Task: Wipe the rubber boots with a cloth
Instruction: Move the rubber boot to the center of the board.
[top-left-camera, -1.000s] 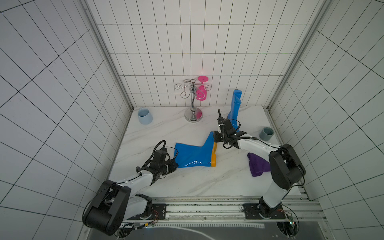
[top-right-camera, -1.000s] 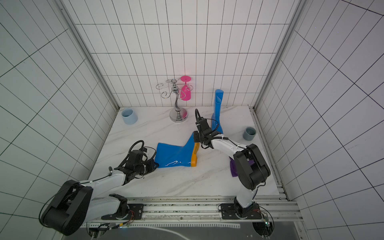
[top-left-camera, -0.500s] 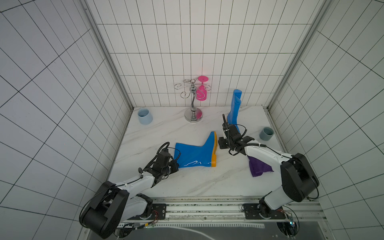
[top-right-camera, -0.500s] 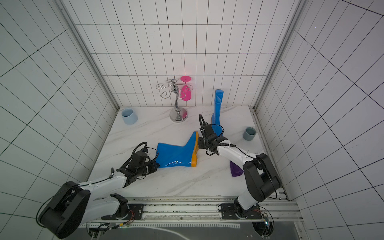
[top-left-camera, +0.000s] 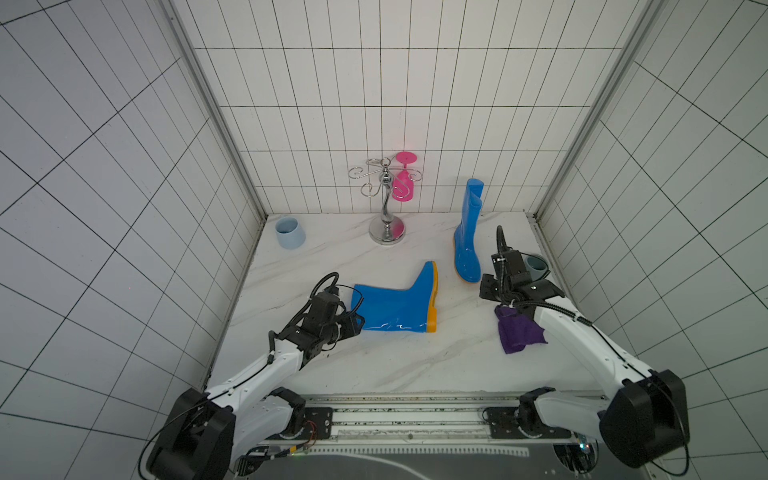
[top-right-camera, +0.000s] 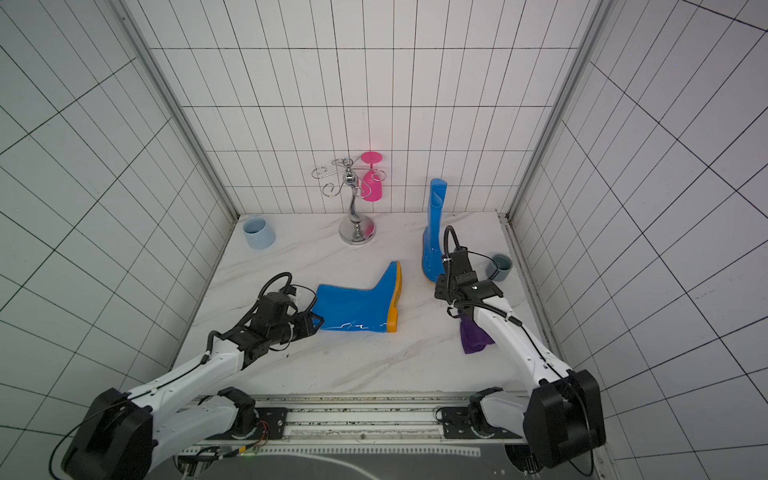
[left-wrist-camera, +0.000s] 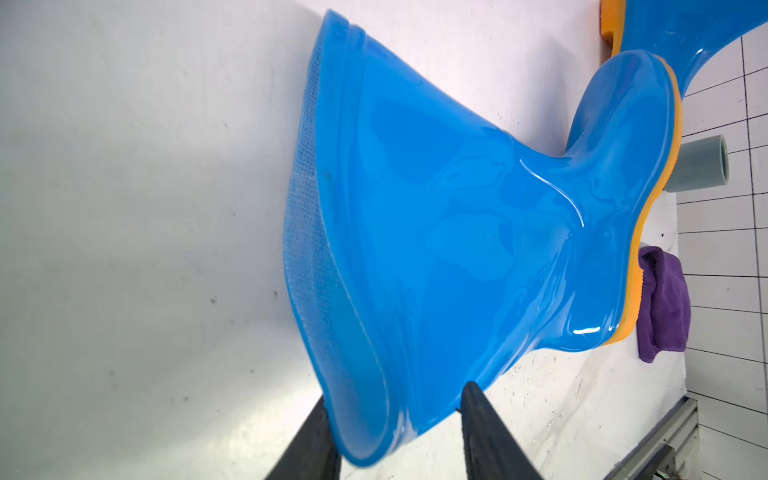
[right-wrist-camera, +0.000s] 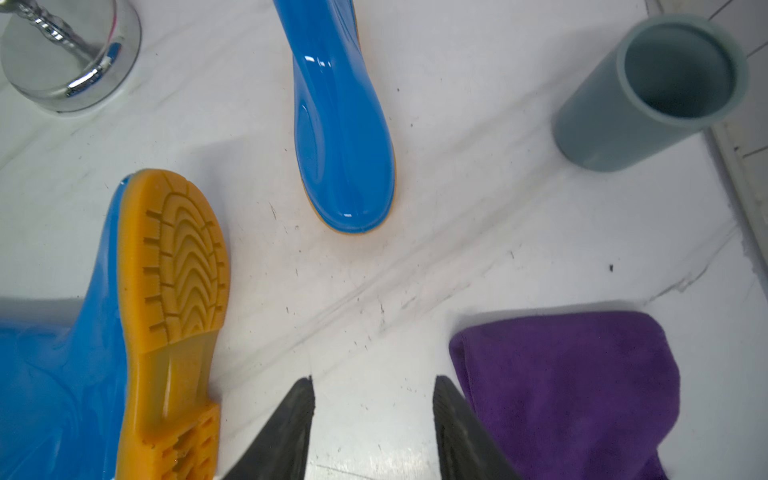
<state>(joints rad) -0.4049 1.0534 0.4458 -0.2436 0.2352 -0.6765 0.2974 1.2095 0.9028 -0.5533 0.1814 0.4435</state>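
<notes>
**Both pincers parted: one at a boot's cuff, one beside the cloth**

The fallen boot (top-left-camera: 395, 305) is laid on its side at mid-worktop (top-left-camera: 332, 266), with its orange sole turned toward the right arm. The left pincer (left-wrist-camera: 395, 392) is spread around the cuff edge, and a gap is seen at one finger. The upright boot (top-left-camera: 467, 245) is stood near the back wall. The purple cloth (top-left-camera: 517, 334) is seen crumpled on the worktop, partly hidden by the right arm in both top views. The right pincer (right-wrist-camera: 374, 380) is held apart over bare marble just beside it, with nothing gripped. A grey cup (top-left-camera: 536, 266) is set by the right wall.
</notes>
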